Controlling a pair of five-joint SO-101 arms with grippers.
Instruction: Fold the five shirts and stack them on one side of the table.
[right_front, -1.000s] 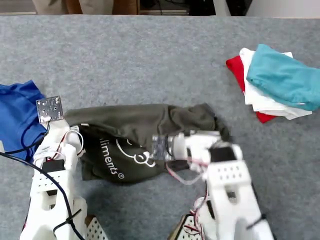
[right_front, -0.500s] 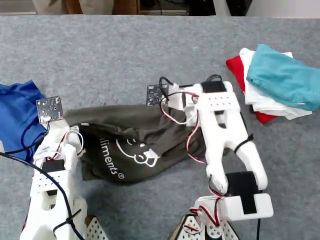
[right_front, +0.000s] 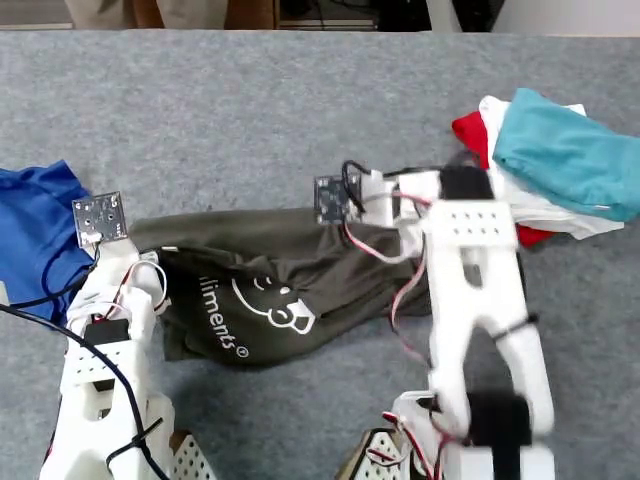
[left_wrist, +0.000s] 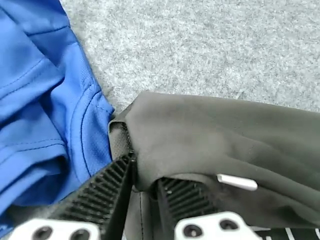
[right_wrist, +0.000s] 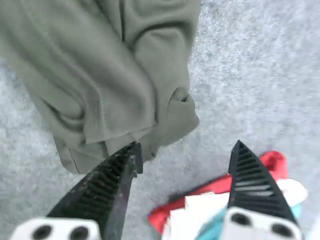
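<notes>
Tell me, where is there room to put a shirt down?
The far strip of grey table, beyond the olive shirt and between the blue shirt and the folded stack, is bare. It is crowded beside the stack, where the right gripper hangs open.

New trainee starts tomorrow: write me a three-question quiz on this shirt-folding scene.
1. True or false: the right gripper is shut on the olive shirt.
2. Which colour tops the folded stack? A red, B teal, C white.
3. Fill in: the left gripper pinches the olive shirt's edge next to the ____ shirt.
Key: 1 false, its jaws stand open. 2 B. 3 blue, the blue shirt.
</notes>
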